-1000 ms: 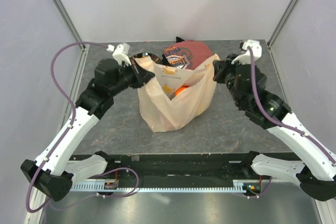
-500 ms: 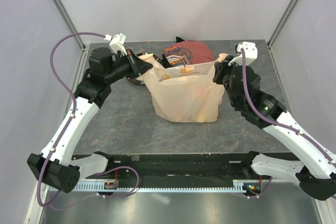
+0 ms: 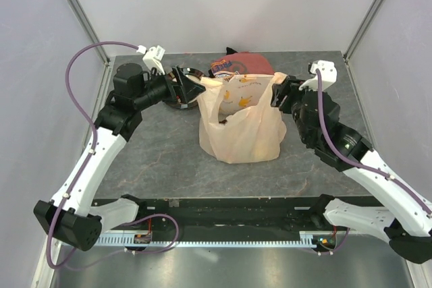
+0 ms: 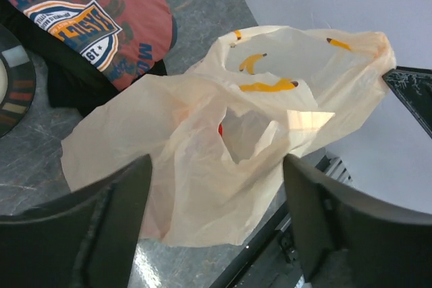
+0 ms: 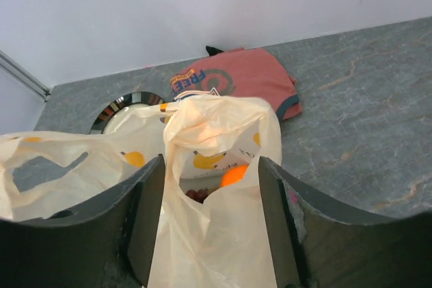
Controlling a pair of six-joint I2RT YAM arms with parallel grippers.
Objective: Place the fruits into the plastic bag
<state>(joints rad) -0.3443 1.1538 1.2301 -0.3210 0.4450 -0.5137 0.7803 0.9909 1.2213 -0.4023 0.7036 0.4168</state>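
right wrist: orange (image 5: 233, 175) inside plastic bag (image 5: 223, 247); top: hidden

Top camera looks down from behind; wrist cameras closely share the plastic bag (image 3: 239, 126).

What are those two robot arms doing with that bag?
They are letting go of the plastic bag, which sits bunched up on the table. An orange shows inside through the bag's mouth. The left gripper and the right gripper are at either side of the bag's top, both open. The right one's fingers stand either side of a handle loop without squeezing it.
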